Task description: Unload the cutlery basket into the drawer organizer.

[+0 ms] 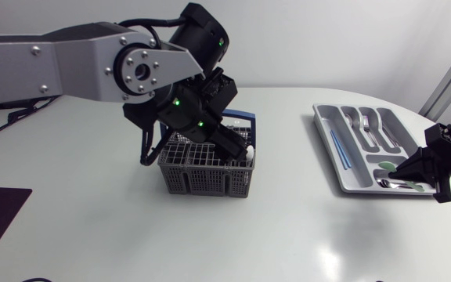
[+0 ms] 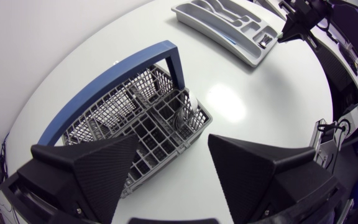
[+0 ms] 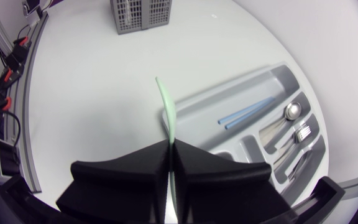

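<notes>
The right gripper (image 3: 168,148) clamps the middle of a pale green utensil (image 3: 166,106) — thin, light, probably bendy plastic — over the drawer organizer (image 3: 229,84). The left gripper (image 2: 173,149) hangs spread above the cutlery basket (image 2: 98,115).

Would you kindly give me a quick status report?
Left hand open above cutlery basket. Right hand shut on green utensil over drawer organizer. Nothing blocking.

White glossy table (image 1: 92,204), curved edge, soft glare (image 1: 331,262)
</notes>
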Motion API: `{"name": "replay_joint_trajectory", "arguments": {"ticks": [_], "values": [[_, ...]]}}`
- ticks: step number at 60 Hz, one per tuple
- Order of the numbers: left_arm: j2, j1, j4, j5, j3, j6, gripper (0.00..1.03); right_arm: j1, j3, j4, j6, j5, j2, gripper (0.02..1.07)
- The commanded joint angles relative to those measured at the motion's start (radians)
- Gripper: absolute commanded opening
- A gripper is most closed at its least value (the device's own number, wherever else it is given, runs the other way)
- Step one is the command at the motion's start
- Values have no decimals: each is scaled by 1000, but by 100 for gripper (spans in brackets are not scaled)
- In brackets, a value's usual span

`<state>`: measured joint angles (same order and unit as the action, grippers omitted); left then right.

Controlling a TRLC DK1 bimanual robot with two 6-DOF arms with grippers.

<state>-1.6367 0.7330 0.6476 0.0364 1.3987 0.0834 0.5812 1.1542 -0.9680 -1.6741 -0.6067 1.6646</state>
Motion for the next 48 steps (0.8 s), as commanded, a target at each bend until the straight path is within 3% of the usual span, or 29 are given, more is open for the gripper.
{"name": "replay_joint_trajectory", "arguments": {"ticks": [1,19,33,48], "values": [[-31,11,-20,16,-32,19,79,28,59,6,-76,38,87,8],[-52,25,-86,63,-60,38,79,39,90,224,-162,234,219,8],[-57,45,-143,95,-78,55,79,39,131,292,-184,295,265,9],[-64,59,-181,125,-90,67,79,32,128,327,-177,332,284,37]]}}
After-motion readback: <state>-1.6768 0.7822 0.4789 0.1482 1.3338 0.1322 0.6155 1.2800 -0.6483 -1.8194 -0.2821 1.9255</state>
